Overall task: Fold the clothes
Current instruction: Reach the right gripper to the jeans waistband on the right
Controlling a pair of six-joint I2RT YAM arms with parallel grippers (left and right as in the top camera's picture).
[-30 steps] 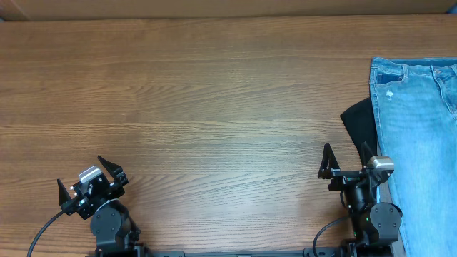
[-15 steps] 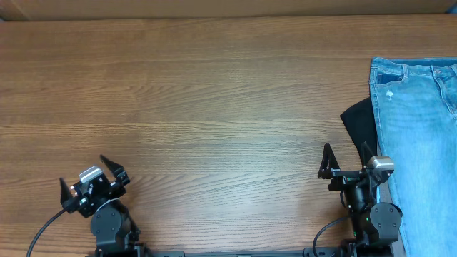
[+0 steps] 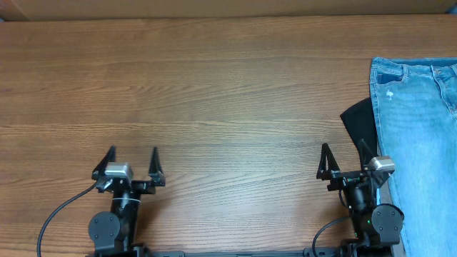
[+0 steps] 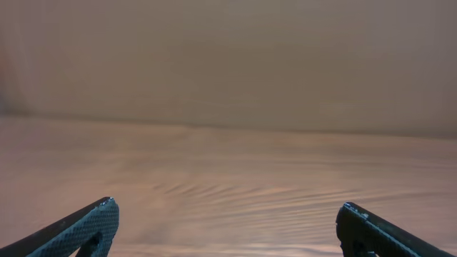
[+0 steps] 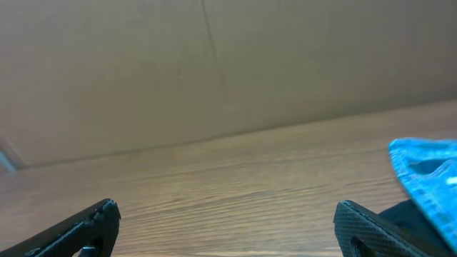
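The table (image 3: pixel 214 93) is warm, long-grained wood, smooth and matte. At its near edge the left gripper (image 3: pixel 133 152) stands with its dark, pointed fingers spread wide, holding nothing. Further right, the right gripper (image 3: pixel 345 148) is likewise spread and empty. Just beside it a black cloth (image 3: pixel 357 121) juts out as a wedge from beneath the jeans (image 3: pixel 421 128). These are light-blue washed denim, lying flat along the right edge with the waist at the far end, well apart from the left gripper.
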